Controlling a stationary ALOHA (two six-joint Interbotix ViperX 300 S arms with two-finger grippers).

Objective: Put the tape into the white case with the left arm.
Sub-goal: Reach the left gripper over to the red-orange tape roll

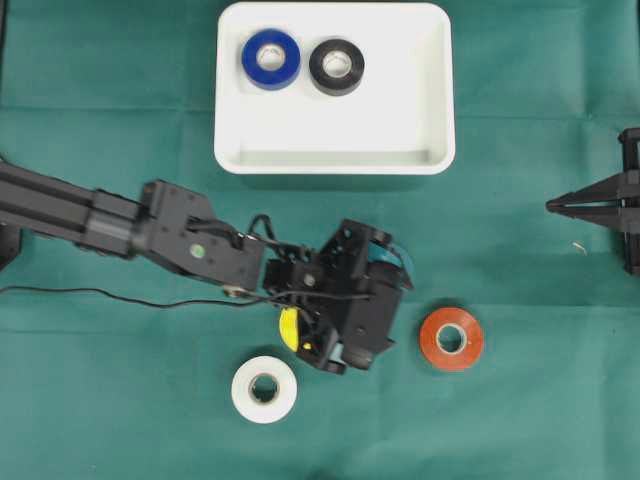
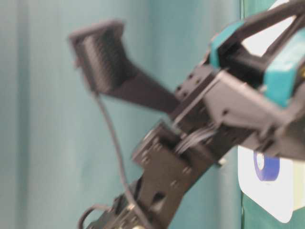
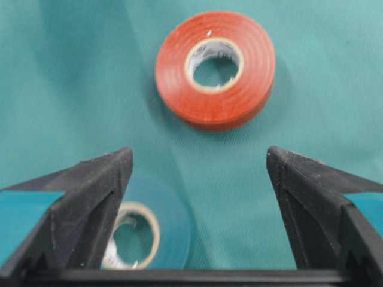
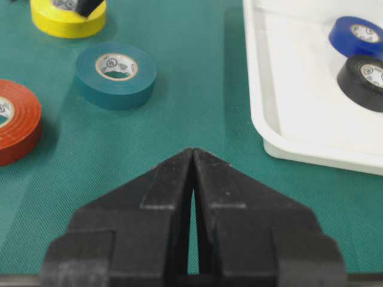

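The left arm's two teal-striped fingers (image 3: 96, 197) stand wide apart, empty, above a teal tape roll (image 4: 116, 73), with a red roll (image 3: 215, 69) just ahead. A yellow roll (image 4: 67, 17) and a white roll (image 1: 265, 389) lie nearby on the green surface (image 1: 100, 400). The right fingers (image 4: 192, 156) are pressed together, empty. The white case (image 1: 335, 150) holds two rolls, blue (image 1: 270, 58) and black (image 1: 337, 66).

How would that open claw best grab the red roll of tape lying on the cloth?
Probably from straight above, pinching across the outer rim. The red roll lies flat on the green cloth with bare cloth all around its rim, so one prong can drop on each side. The left claw stands open, wider than the roll in its own camera view. One prong through the middle hole might also work.
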